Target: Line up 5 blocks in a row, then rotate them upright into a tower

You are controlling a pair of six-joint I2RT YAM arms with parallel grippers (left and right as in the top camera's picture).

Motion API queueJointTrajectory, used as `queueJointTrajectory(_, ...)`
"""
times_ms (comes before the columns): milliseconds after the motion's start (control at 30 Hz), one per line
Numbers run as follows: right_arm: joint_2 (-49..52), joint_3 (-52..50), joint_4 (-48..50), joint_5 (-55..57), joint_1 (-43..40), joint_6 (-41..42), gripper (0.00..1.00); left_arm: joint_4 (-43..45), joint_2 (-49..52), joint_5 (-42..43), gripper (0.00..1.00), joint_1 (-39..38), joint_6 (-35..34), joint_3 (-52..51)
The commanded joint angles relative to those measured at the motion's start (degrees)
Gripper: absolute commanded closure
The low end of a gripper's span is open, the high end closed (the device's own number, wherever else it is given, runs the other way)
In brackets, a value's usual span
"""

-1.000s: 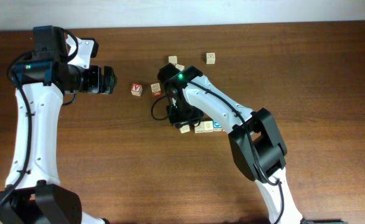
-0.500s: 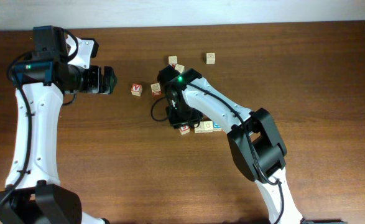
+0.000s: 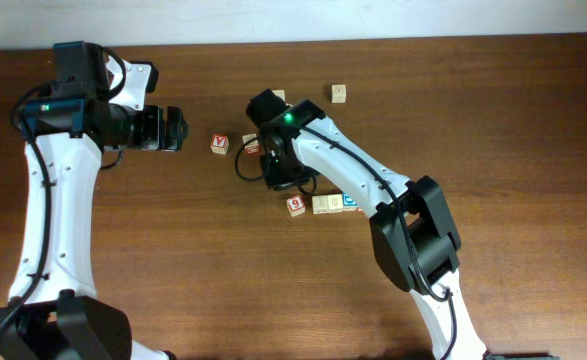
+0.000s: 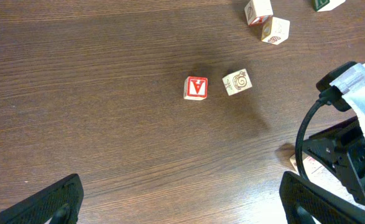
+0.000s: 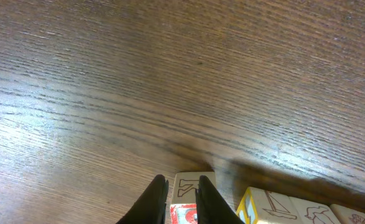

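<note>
The worktop (image 3: 493, 120) is dark brown wood with a visible grain. Right end effector (image 5: 181, 182): the fingers (image 5: 154, 199) stand close together with only a narrow slit between them, and they pinch nothing. Through the slit, the right wrist view shows the red top and a pale side of a block lying on the worktop beneath. In the overhead view this arm's wrist sits just beside one end of a row of five blocks (image 3: 323, 204). The five lie side by side (whether touching or just apart cannot be told). The red "9" block (image 3: 295, 205) is at the end nearer the left arm, two pale-faced ones and the blue "D" block (image 3: 350, 201) are in the middle, and a partly hidden red block is at the far end. Left end effector (image 3: 180, 128): spread wide, holding nothing, and well apart from the row. It faces the red "V" cube (image 3: 219, 145). Just beside that cube, not touching it, lies a pale block with a snail-like drawing (image 4: 237, 81). A lone block (image 3: 339, 93) lies towards the far edge of the worktop. Another block (image 3: 278, 96) is partly hidden by the right arm.
</note>
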Motion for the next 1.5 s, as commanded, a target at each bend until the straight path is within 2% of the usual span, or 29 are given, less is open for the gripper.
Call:
queueJointTrajectory(0, 0.2, -2.1, 0.0, 0.9, 0.7, 0.4, 0.83, 0.1, 0.2, 0.4, 0.01, 0.0, -0.3, 1.2)
queueJointTrajectory(400, 0.2, -4.5, -1.2, 1.1, -1.1, 0.1, 0.82, 0.1, 0.2, 0.5, 0.01, 0.0, -0.3, 1.2)
queueJointTrajectory(467, 0.2, -2.8, -0.9, -1.0, -1.4, -3.4, 0.82, 0.1, 0.2, 0.5, 0.01, 0.0, -0.3, 1.2)
queueJointTrajectory(533, 0.1, 0.0, -0.4, -7.0, -0.7, -11.1, 0.82, 0.1, 0.2, 0.4, 0.01, 0.0, -0.3, 1.2)
queueJointTrajectory(633, 0.1, 0.2, -1.2, -9.0, 1.7, -16.4, 0.81, 0.1, 0.2, 0.5, 0.01, 0.0, -0.3, 1.2)
queueJointTrajectory(767, 0.1, -0.8, -3.8, -5.8, 5.4, -16.5, 0.81, 0.1, 0.2, 0.4, 0.01, 0.0, -0.3, 1.2)
queueJointTrajectory(967, 0.1, -7.0, -3.4, -1.9, 5.3, -16.1, 0.81, 0.1, 0.2, 0.5, 0.01, 0.0, -0.3, 1.2)
queueJointTrajectory(1100, 0.1, -7.0, -2.2, 0.5, 5.2, -16.0, 0.81, 0.1, 0.2, 0.5, 0.01, 0.0, -0.3, 1.2)
queueJointTrajectory(1467, 0.1, -7.0, -1.6, 6.0, 4.1, -9.3, 0.82, 0.1, 0.2, 0.5, 0.01, 0.0, -0.3, 1.2)
